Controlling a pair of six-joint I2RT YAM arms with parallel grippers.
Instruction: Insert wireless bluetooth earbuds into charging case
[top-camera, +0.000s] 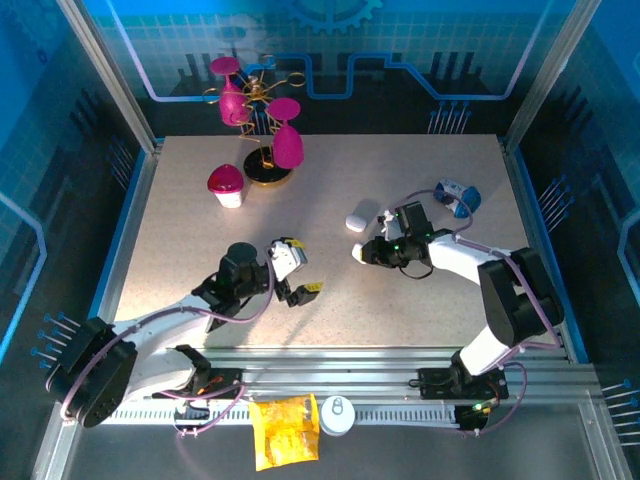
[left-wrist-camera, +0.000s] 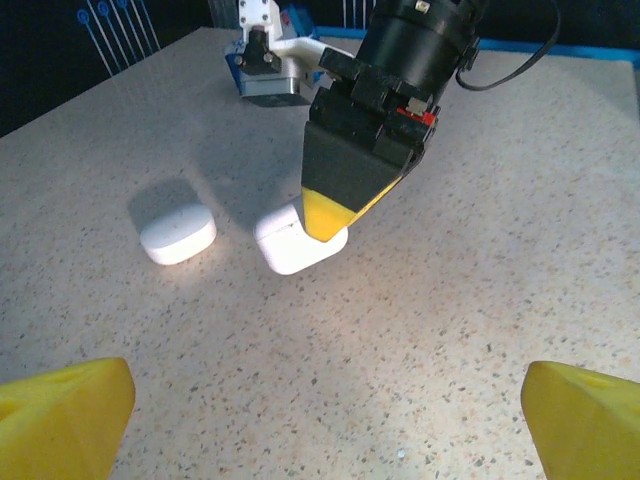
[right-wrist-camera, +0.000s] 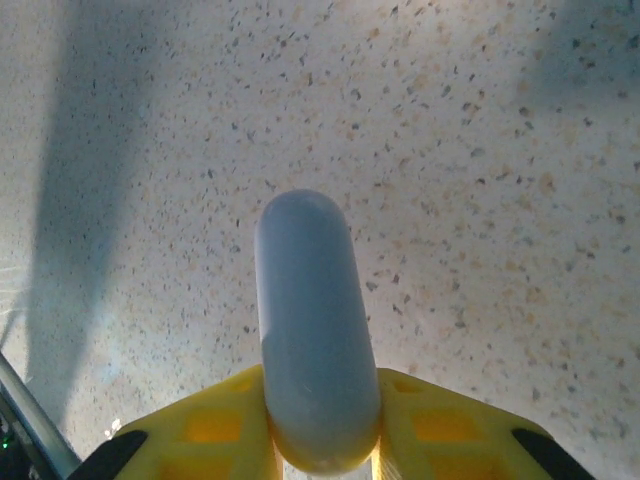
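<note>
The white charging case is seen lying on the speckled table, right of the table's middle. It is held at one end by the right gripper. In the right wrist view the case is pinched between the two yellow pads, which are drawn in against its sides, and its rounded end juts forward over the table. The case's lid is seen shut.

A second white case, pebble-shaped and also shut, is found just beside the held one, apart from it, on the side farther from the arm bases.

The left gripper is held near the table's middle, well apart from both cases and pointed toward them. Its yellow fingertips are spread wide, and nothing is held between them.

A blue-and-white object is placed beyond the right arm, toward the far right of the table; what it is cannot be told. At the far left a gold stand hung with pink cups is set, with a pink-and-white cup just beside it. A yellow packet and a round white lid are seen at the near edge, between the arm bases.
</note>
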